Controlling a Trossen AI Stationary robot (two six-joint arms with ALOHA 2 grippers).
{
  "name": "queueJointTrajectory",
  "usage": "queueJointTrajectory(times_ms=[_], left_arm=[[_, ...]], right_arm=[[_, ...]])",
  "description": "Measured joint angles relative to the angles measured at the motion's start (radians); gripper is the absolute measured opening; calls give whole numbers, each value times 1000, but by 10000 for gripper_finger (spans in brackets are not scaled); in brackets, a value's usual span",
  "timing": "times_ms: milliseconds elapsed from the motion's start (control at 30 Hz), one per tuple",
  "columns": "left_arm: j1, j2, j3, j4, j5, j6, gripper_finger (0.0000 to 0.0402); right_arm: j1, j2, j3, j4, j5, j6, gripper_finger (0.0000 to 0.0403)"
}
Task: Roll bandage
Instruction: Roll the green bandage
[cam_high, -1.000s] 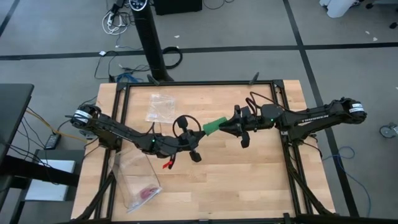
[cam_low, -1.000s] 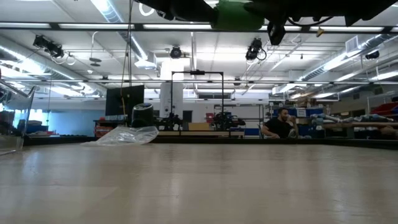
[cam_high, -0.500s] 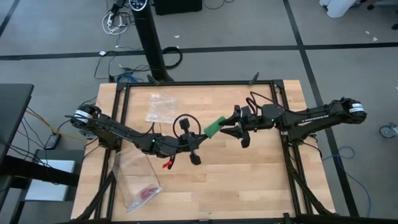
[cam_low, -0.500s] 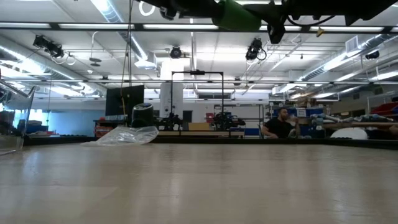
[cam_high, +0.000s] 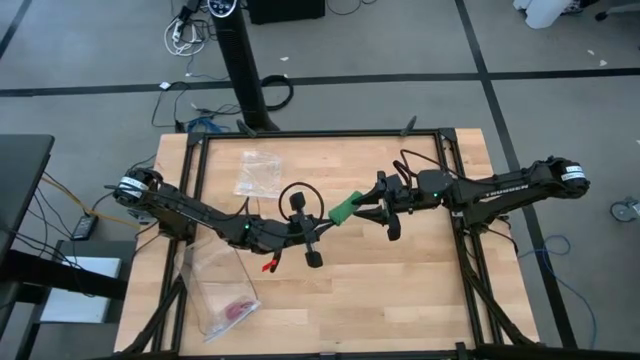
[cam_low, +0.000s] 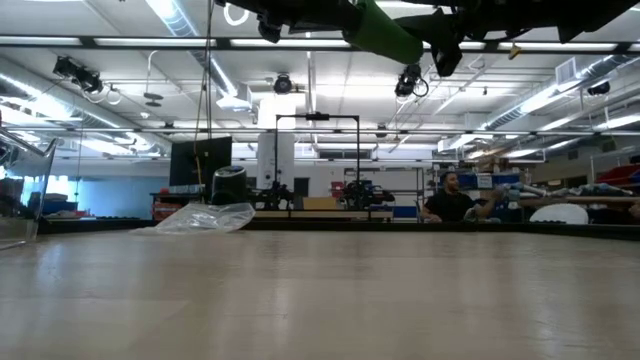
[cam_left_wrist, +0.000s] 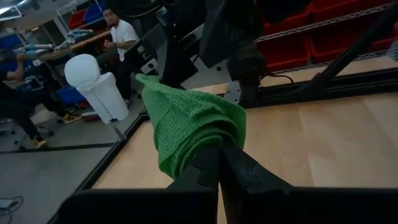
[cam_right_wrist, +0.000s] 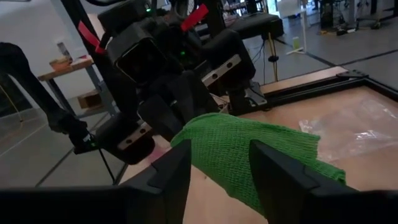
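The bright green bandage (cam_high: 344, 209) is a short bunched strip held in the air over the middle of the table, between my two grippers. In the low view it (cam_low: 385, 30) slants high above the tabletop. My left gripper (cam_high: 325, 222) is shut on its left end and shows in the left wrist view (cam_left_wrist: 219, 152). My right gripper (cam_high: 366, 204) comes from the table's right, and its fingers stand part open around the bandage's right end (cam_right_wrist: 219, 163). My left gripper pinches the bandage's bunched left end (cam_left_wrist: 194, 144) between its two shut fingers, in several gathered layers. The fingers come roughly level from the table's left. The bandage stands out beyond them, clear of the table. My right gripper has the bandage's right part (cam_right_wrist: 217, 142) loosely between its two fingers (cam_right_wrist: 171, 174), which stand on either side of the bunched cloth. It comes roughly level from the table's right. The cloth is clear of the table and runs on toward the left gripper.
A clear plastic bag (cam_high: 258, 170) lies at the table's far left and also shows in the low view (cam_low: 205, 217). Another clear bag with a small pink item (cam_high: 224, 292) lies at the near left. People (cam_low: 452, 200) sit in the room beyond the table.
The bandage has tipped from level to slanting in the low view, and its end toward the picture's right has dropped. The left gripper has kept its hold, the right has opened, and the bandage has shifted slightly toward the table's left and near edge.
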Motion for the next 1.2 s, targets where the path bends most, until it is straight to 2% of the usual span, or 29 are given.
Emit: queueJointTrajectory(times_ms=[267,467,600,867,1000,1200], left_arm=[[7,0,-59,71,60,-55,3],[27,0,-112,202,132,-110,3],[47,0,-119,206,140,-181,3],[96,0,-119,216,196,-279,3],[105,0,-119,223,231,-288,3],[105,0,-119,208,240,-230,3]], right_arm=[[-1,-10,0,9,-10,-44,201],[0,-37,0,-1,-33,-89,194],[24,-42,0,-4,-48,-157,159],[64,2,-1,37,-51,-343,12],[59,44,1,73,-53,-381,14],[46,99,70,0,-55,-405,3]])
